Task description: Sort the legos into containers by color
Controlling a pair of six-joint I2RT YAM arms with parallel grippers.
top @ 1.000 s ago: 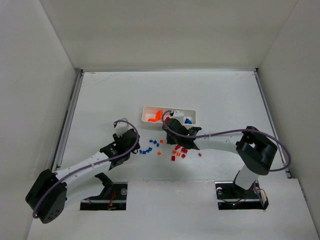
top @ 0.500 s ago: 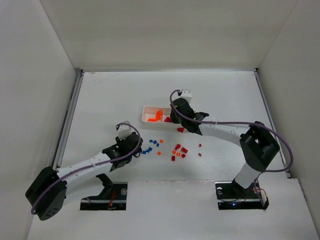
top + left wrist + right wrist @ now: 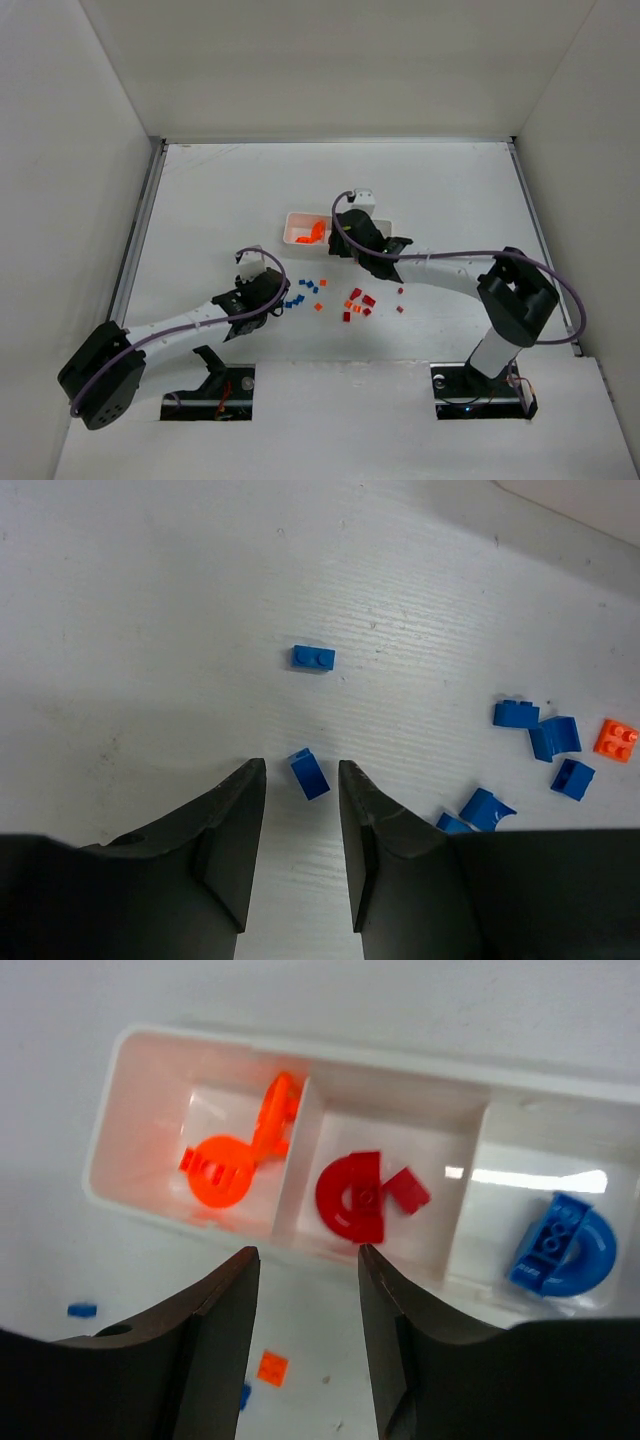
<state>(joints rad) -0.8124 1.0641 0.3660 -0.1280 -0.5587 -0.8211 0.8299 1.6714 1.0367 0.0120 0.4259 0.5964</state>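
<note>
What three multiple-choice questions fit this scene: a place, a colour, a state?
1. Which compartment of the white tray holds the red pieces? A left, B middle, C right.
2. What colour is the small brick between the left arm's jaw tips? A red, B orange, C blue.
3. How are the right arm's jaws? A apart and empty, B clamped on an orange brick, C clamped on the tray wall.
Answers: 1 B, orange pieces lie left of them, a blue arch right. 2 C, it is plainly blue. 3 A, the tray shows through their gap.
</note>
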